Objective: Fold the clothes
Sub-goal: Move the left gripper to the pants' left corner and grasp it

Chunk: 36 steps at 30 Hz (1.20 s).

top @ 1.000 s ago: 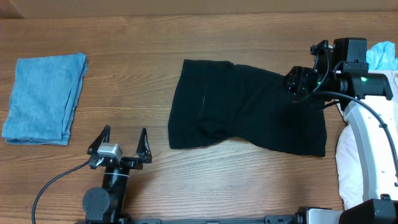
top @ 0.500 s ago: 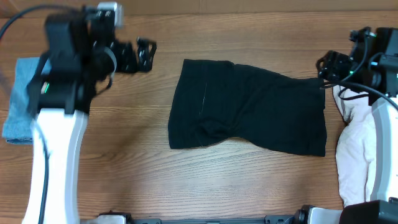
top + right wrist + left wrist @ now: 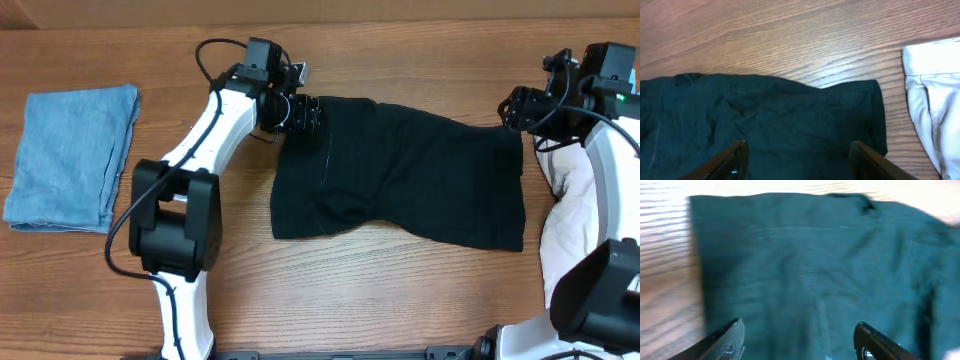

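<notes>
Your black shorts [image 3: 400, 175] lay spread flat in the middle of the bench [image 3: 400, 300], waistband toward the left edge and legs toward the right edge, with a soft crease where the near hem dipped inward.

Your left hand [image 3: 303, 113] was over the shorts' far left corner, its arm reaching in across the bench from the near edge. In the left wrist view, which was blurred, its fingers [image 3: 727, 340] stood well apart with dark cloth lying flat beneath and between them; nothing was pinched, so the hand was wide and held nothing.

Your right hand [image 3: 519, 108] was at the shorts' far right corner, toward the right edge of the bench. In the right wrist view its two fingers [image 3: 735, 160] were also spread wide, straddling the cloth just inside the hemmed corner. The cloth lay undisturbed on the wood, and the hand gripped nothing. Whether the fingertips touched the fabric, you could not tell from either wrist view.

A faded-blue garment [image 3: 68, 158] sat folded in a neat rectangle by the left edge of the bench, well apart from the shorts. A pale, beige-white garment [image 3: 568, 235] lay bunched along the right edge, just beside the shorts' right hem and partly under the right arm.
</notes>
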Motion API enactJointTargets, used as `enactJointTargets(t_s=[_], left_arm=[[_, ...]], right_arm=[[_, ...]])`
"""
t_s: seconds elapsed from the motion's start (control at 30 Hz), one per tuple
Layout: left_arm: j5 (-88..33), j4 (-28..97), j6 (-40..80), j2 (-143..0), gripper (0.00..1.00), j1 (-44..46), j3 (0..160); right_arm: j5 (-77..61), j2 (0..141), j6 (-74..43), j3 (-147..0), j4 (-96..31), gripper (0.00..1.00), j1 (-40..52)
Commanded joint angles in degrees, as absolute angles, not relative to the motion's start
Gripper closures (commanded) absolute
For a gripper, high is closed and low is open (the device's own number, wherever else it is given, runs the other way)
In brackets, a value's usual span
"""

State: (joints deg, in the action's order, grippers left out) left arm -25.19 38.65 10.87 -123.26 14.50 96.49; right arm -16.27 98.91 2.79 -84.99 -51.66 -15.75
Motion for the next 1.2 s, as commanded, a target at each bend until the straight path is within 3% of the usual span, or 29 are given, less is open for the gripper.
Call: enactJointTargets(t_s=[0.0, 0.23, 0.33, 0.6, 1.17], left_arm=[[-15.77, 37.12, 12.47, -124.44, 0.25, 14.33, 97.49], [-11.11, 35.05, 11.79, -125.75, 0.22, 14.26, 97.49], [-11.20, 33.78, 11.81, -126.28, 0.32, 14.28, 97.49], [-12.71, 32.27, 11.79, -126.28, 0.28, 14.28, 95.46], [-16.53, 30.61, 11.81, -126.28, 0.25, 15.53, 95.35]], right_arm=[[-16.75, 100.09, 3.49, -86.26, -50.26, 0.31, -15.84], [-15.94, 102.78, 4.58, -86.21, -48.66, 0.28, -15.84], [-15.42, 103.74, 4.58, -86.21, -45.95, 0.28, -15.84], [-11.62, 105.86, 5.04, -85.56, -42.22, 0.24, -16.58], [-14.59, 117.16, 4.97, -85.56, -42.41, 0.35, -19.46]])
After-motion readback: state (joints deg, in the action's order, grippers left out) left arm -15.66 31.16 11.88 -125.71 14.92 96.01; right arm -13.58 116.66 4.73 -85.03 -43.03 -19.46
